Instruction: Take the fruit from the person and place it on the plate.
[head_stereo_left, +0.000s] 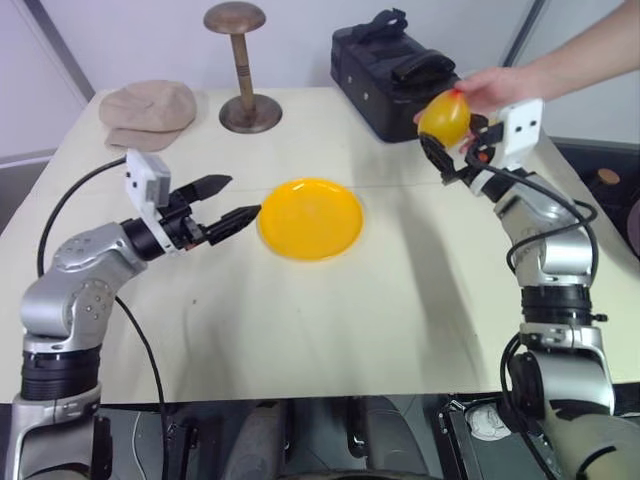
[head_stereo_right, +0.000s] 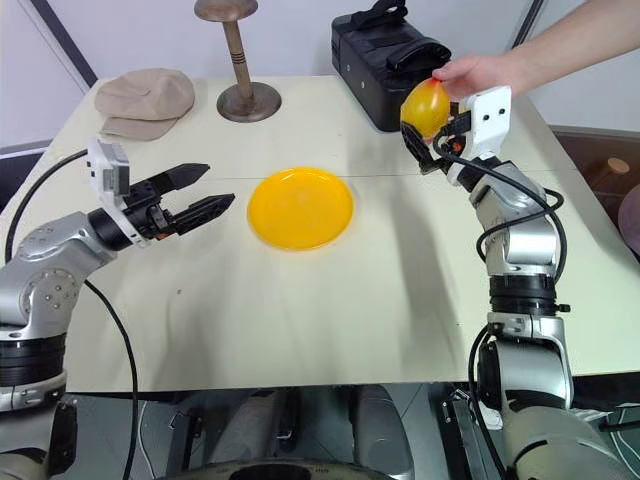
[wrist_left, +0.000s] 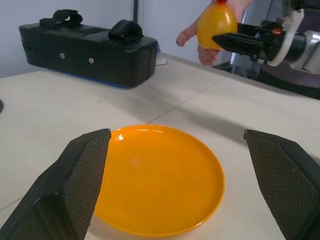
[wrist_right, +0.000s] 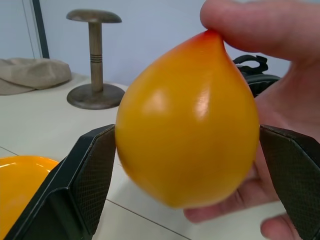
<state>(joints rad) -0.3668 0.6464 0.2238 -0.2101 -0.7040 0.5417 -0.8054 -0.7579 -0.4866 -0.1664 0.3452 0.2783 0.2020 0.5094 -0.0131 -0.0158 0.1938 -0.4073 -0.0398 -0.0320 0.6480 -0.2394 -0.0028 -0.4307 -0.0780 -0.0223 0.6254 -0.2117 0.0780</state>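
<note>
The person's hand (head_stereo_left: 500, 88) holds the fruit (head_stereo_left: 445, 117), yellow-orange with a red tip, above the table's far right. My right gripper (head_stereo_left: 452, 135) is open, and the fruit (wrist_right: 187, 120) sits between its two black fingers while the person's fingers (wrist_right: 270, 30) still pinch its red end. Whether the pads touch the fruit is unclear. The yellow plate (head_stereo_left: 310, 217) lies empty at the table's middle. My left gripper (head_stereo_left: 240, 197) hovers open just left of the plate, pointing at it, with nothing in it.
A black case (head_stereo_left: 395, 70) stands at the back right, just behind the fruit. A wooden stand (head_stereo_left: 245, 70) and a beige cap (head_stereo_left: 148, 112) sit at the back left. The pale table (head_stereo_left: 300, 320) stretches bare in front of the plate.
</note>
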